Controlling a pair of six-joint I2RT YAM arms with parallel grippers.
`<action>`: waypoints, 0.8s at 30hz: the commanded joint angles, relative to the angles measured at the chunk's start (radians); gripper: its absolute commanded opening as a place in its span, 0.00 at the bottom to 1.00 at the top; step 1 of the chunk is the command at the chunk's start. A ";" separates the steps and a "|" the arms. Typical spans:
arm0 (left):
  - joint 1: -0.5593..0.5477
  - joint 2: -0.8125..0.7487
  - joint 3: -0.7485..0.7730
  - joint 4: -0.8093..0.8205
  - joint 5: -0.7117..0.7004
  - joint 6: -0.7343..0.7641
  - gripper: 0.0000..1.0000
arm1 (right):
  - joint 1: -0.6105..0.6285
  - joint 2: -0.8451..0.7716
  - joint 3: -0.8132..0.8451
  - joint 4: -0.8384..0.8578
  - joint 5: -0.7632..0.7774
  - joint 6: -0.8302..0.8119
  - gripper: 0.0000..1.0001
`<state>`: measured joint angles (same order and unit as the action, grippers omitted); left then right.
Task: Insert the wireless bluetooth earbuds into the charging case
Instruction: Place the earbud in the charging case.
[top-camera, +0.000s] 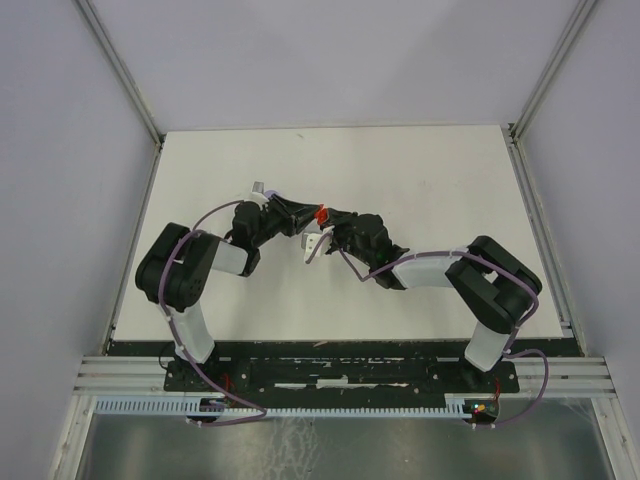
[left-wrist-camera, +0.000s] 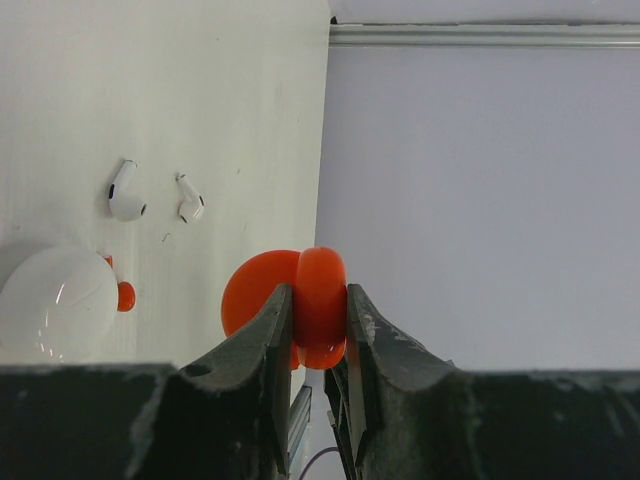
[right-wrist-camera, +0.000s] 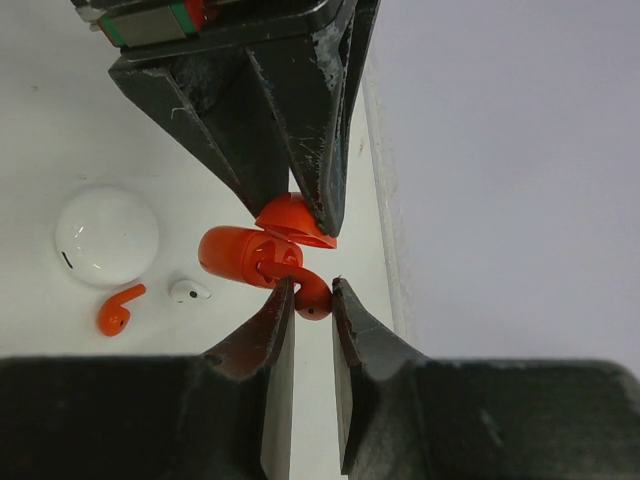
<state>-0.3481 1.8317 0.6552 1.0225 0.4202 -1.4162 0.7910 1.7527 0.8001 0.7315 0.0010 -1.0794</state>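
The red charging case (right-wrist-camera: 240, 255) hangs open above the table, and my left gripper (left-wrist-camera: 318, 290) is shut on its hinged lid (right-wrist-camera: 295, 222). My right gripper (right-wrist-camera: 313, 285) is shut on the bulb of a red earbud (right-wrist-camera: 314, 300), whose stem reaches into the case's open face. In the top view both grippers meet at the red case (top-camera: 321, 214) over the table's middle. A second red earbud (right-wrist-camera: 118, 309) and a white earbud (right-wrist-camera: 189, 291) lie on the table below. In the left wrist view, two white earbuds (left-wrist-camera: 125, 192) (left-wrist-camera: 190, 200) lie side by side.
A round white case (right-wrist-camera: 107, 235) sits shut on the table next to the loose earbuds, also seen in the left wrist view as the white case (left-wrist-camera: 58, 300). The table's right edge has a metal rail (right-wrist-camera: 385, 230), with grey wall beyond.
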 joint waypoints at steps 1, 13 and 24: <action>-0.007 -0.050 0.040 0.026 0.022 0.052 0.03 | 0.005 0.016 0.036 0.013 0.004 -0.005 0.02; -0.006 -0.071 0.031 0.025 0.014 0.050 0.03 | 0.005 0.014 0.023 0.017 0.038 -0.047 0.02; -0.006 -0.071 0.026 0.030 0.013 0.044 0.03 | 0.008 0.015 0.014 0.035 0.079 -0.076 0.02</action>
<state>-0.3492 1.8099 0.6598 0.9897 0.4152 -1.4059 0.7982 1.7626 0.8040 0.7368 0.0463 -1.1400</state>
